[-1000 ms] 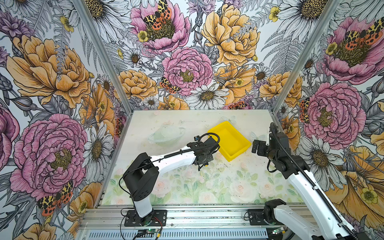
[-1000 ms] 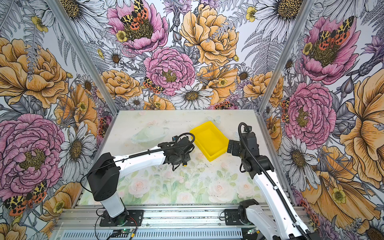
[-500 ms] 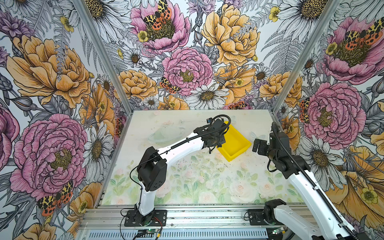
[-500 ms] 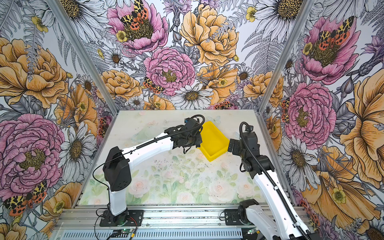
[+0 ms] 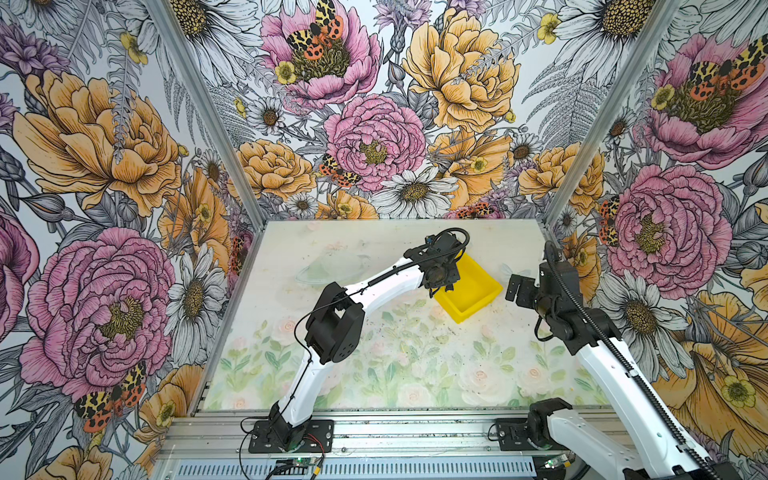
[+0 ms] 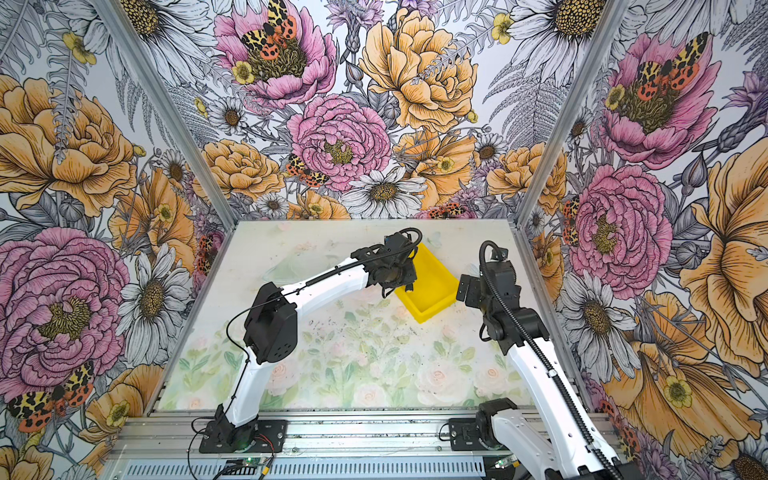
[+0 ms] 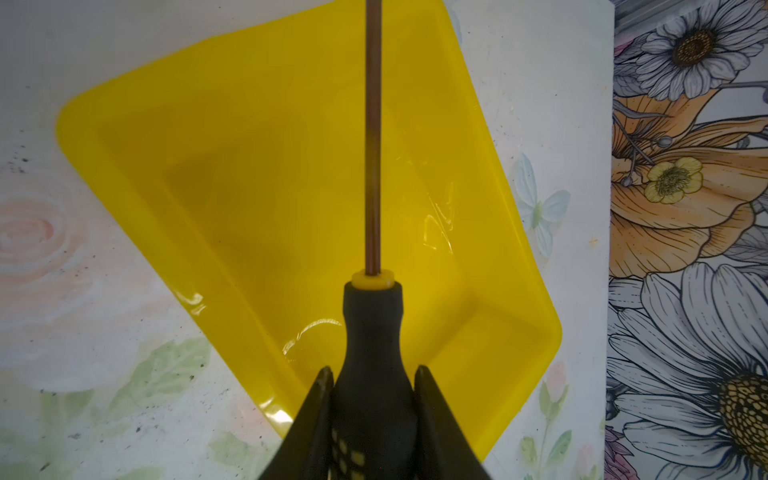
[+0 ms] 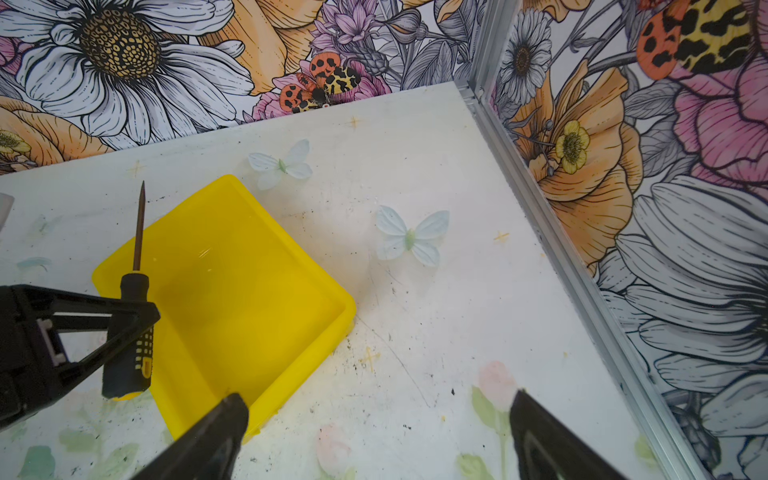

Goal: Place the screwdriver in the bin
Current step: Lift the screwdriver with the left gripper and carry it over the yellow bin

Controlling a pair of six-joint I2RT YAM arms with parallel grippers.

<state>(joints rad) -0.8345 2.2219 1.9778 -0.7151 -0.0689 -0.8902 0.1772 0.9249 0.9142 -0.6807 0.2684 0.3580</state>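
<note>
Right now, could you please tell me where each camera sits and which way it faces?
Top views: high at the front, looking down at the table and back wall; the left arm and right arm show.
Left wrist: on the left arm, looking along the left gripper, shut on the screwdriver, down into the bin.
Right wrist: on the right arm, looking past the open right gripper toward the back right corner.
Shared: both wrist views show the screwdriver and bin.

Left arm (image 5: 395,279): white shells, black joints — thin black cable alongside.
Right arm (image 5: 615,390): white shells, black joints, ribbed black cable.
Left base (image 5: 291,434): black plate.
Right claw (image 8: 378,397): black tapered tips.
</note>
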